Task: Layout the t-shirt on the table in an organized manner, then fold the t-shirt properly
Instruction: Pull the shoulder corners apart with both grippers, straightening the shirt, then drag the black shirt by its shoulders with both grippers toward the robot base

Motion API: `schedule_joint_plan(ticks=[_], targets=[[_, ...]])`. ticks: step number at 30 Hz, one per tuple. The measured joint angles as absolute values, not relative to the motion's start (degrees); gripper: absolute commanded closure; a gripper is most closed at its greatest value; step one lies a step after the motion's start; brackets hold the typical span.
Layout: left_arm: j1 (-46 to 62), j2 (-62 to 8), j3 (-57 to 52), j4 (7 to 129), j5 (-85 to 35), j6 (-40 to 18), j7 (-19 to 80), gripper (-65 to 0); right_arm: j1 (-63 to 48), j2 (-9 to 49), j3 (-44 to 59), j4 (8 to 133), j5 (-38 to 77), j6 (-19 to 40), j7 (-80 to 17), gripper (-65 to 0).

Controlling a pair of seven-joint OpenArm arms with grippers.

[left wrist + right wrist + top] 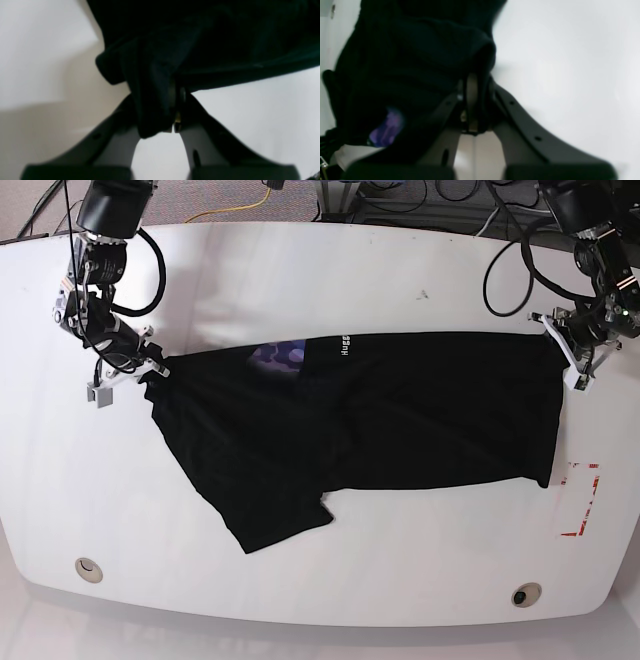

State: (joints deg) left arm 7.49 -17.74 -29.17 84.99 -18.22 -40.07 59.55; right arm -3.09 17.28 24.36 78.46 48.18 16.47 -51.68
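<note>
T-shirt axis: the t-shirt (400, 415) is stretched lengthwise between both grippers on the worktop (330, 280).
Left gripper (175, 100): jaws clamped on one t-shirt end.
Right gripper (475, 100): jaws clamped on the opposite end.

Along the top of the base view a yellow cable (240, 210) is snaking across the grey floor (200, 200), running up toward a metal frame (335, 195) that is standing just beside its end. Further along, black cables (440, 192) are lying in loose loops, and another dark cable (45, 200) is trailing off at the opposite corner.
</note>
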Motion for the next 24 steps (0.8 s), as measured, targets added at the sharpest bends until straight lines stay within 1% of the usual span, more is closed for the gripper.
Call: schedule_joint_plan(ticks=[5,12,18,24], targets=[[12.25,-17.85,-29.12,89.93,-17.82,-40.01,60.58,-0.4,-8.21,16.82,28.12,82.06,51.11,16.64,-54.54,-0.3],[18.11,-19.09,-28.86,95.44,-17.98,-40.58,61.30,-0.6,-14.74,16.73,32.53,88.66,51.18,16.53,-57.41,-0.3],[20.86,-19.20,-28.38,97.82,-18.02,-40.53,61.23,-0.7,-20.21,16.67,35.18,93.76,51.88,16.93,-57.52,-0.3],[21.04,-18.87,-24.16,99.04,-18.00,-40.51,61.23,-0.8,-24.86,16.73,39.13,94.78,51.51,16.91,-57.65,-0.3]])
